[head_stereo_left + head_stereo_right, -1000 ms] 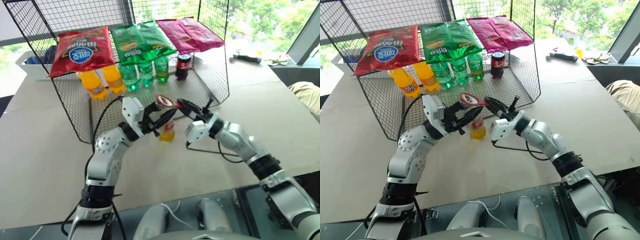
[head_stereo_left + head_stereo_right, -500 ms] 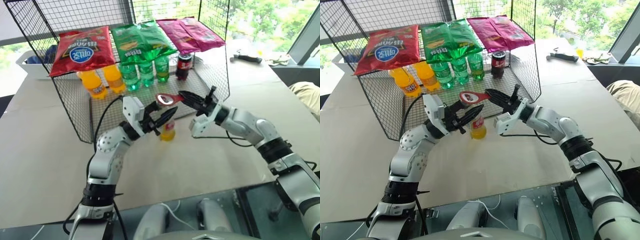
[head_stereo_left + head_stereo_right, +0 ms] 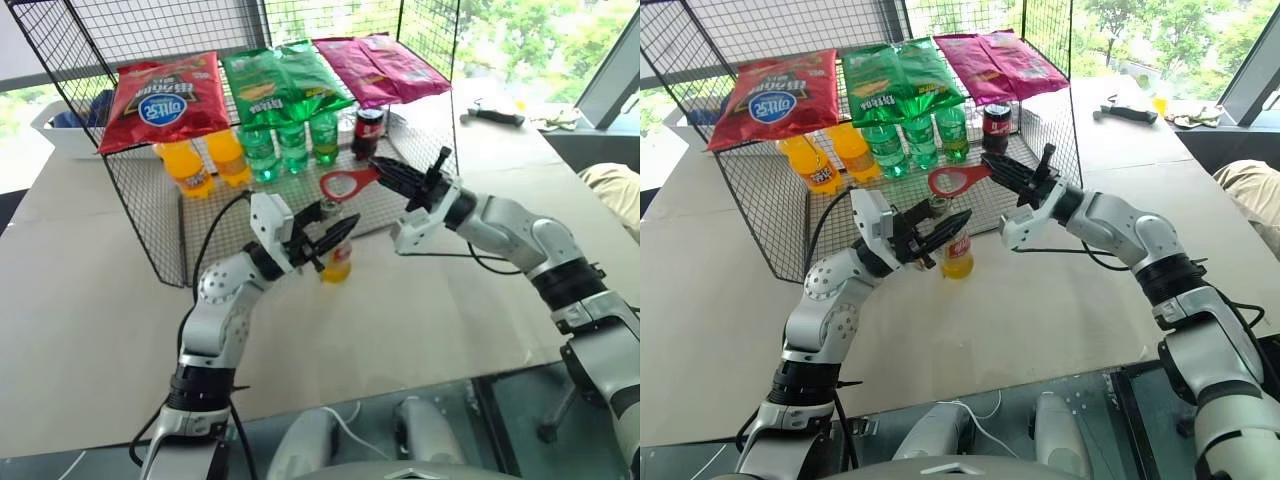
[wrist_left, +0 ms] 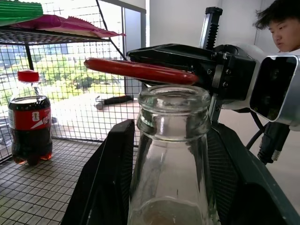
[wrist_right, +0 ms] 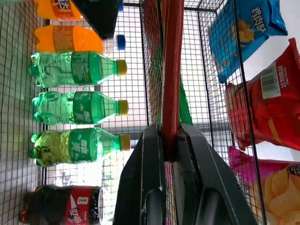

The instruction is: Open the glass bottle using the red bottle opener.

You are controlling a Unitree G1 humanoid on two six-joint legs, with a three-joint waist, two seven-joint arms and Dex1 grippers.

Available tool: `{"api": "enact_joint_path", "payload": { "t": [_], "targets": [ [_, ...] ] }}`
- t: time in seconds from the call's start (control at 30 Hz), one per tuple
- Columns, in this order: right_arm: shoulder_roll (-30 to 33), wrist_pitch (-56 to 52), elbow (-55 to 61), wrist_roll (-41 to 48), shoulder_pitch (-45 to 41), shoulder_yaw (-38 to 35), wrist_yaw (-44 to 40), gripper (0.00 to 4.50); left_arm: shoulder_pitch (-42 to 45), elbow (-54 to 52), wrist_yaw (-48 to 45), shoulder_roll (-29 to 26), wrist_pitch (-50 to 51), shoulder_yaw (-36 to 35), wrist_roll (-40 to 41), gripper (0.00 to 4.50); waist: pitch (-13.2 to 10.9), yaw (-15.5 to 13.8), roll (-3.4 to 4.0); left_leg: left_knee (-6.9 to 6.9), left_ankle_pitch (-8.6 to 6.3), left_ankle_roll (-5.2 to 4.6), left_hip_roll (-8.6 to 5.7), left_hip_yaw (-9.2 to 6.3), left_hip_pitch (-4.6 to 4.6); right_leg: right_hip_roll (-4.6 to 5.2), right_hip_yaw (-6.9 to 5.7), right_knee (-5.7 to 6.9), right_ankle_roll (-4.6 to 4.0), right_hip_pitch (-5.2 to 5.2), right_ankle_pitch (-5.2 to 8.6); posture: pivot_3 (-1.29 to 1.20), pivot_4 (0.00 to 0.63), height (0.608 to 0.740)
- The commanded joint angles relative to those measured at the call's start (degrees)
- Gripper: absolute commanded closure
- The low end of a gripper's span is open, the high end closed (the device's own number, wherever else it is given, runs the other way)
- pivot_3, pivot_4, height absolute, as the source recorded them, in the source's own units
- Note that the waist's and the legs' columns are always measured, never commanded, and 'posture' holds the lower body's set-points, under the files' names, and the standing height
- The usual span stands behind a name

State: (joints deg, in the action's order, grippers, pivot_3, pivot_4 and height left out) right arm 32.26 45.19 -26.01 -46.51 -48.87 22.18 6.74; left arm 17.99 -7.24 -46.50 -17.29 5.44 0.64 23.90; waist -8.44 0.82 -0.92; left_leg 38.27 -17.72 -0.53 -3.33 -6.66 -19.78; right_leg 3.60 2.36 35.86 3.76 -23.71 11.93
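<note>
- While the glass bottle [image 3: 335, 252] stands upright on the table [image 3: 90, 300], just in front of the wire rack [image 3: 170, 225], the left pincer [image 3: 338, 236] clamps its neck between two black fingers [image 4: 105, 178].
- The bottle's mouth, seen in the left wrist view, carries no cap.
- The right pincer [image 3: 382, 173] is closed on the handle of the red bottle opener [image 3: 345, 184], gripping it firmly.
- The opener's ring head lies at about 1 o'clock from the bottle's mouth, slightly above it and not touching.
- Inside the rack stand orange soda bottles [image 3: 183, 165], green soda bottles [image 3: 291, 143] and a cola bottle [image 3: 367, 132]; crisp bags [image 3: 160, 97] lie on its upper shelf.
- At 2 o'clock on the table lies a dark tool [image 3: 492, 116].
</note>
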Motion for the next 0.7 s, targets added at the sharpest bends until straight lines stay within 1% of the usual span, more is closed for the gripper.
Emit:
{"api": "enact_joint_path", "payload": {
  "t": [0.03,0.13,0.23,0.37,0.5,0.6,0.7],
  "targets": [
    [-0.1,-0.4,0.3,4.1,-1.4,-3.3,0.7,4.50,-1.0,1.2,-0.7,0.0,1.7,1.6,0.2,2.76,0.0,0.0,0.00,0.00,0.00,0.00,0.00,0.00,0.00,0.00,0.00,0.00,0.00,0.00,0.00,0.00,0.150,0.740],
    [-1.7,-0.5,-0.3,8.8,0.7,-3.9,-1.3,4.50,-1.0,1.2,-0.6,0.2,2.0,1.4,0.7,2.76,0.0,0.0,0.00,-0.01,0.00,0.00,0.01,0.00,-0.01,0.01,0.01,-0.01,0.00,0.00,0.00,0.00,0.150,0.740],
    [-4.4,-2.8,-1.1,16.4,3.5,-4.9,-6.3,4.50,-1.0,1.1,-0.4,0.0,1.9,1.3,0.6,2.76,0.0,0.0,-0.01,-0.03,0.00,0.00,0.08,-0.03,0.00,0.00,-0.01,-0.03,0.00,0.01,0.00,0.00,0.150,0.740],
    [-8.5,-7.7,0.2,27.7,8.2,-6.1,-14.3,4.50,-1.2,0.9,-0.2,-0.2,1.9,1.1,0.6,2.76,0.0,0.0,0.01,-0.03,-0.01,-0.02,0.13,-0.02,-0.01,0.01,0.00,-0.03,0.00,0.00,0.00,0.00,0.150,0.740],
    [-12.6,-14.8,4.6,35.8,12.3,-7.9,-18.9,4.50,-1.4,0.7,-0.1,-0.4,1.8,1.0,0.6,2.76,0.0,0.0,0.02,-0.03,-0.01,-0.02,0.16,-0.04,-0.01,0.00,0.00,-0.03,0.00,0.00,0.00,0.00,0.150,0.740],
    [-15.1,-19.4,8.0,38.6,14.5,-9.1,-20.3,4.50,-1.5,0.5,0.0,-0.6,1.9,0.9,0.6,2.76,0.0,0.0,0.02,-0.03,-0.01,-0.02,0.18,-0.05,-0.01,0.00,-0.01,-0.02,0.00,0.00,0.00,0.00,0.150,0.740],
    [-16.4,-21.9,10.5,38.8,16.3,-9.1,-21.3,4.50,-1.7,0.3,0.1,-0.6,2.0,0.9,0.7,2.76,0.0,0.0,0.03,-0.03,-0.01,-0.02,0.17,-0.07,-0.01,-0.01,-0.03,-0.01,0.00,0.00,0.00,0.00,0.150,0.740]
  ]
}}
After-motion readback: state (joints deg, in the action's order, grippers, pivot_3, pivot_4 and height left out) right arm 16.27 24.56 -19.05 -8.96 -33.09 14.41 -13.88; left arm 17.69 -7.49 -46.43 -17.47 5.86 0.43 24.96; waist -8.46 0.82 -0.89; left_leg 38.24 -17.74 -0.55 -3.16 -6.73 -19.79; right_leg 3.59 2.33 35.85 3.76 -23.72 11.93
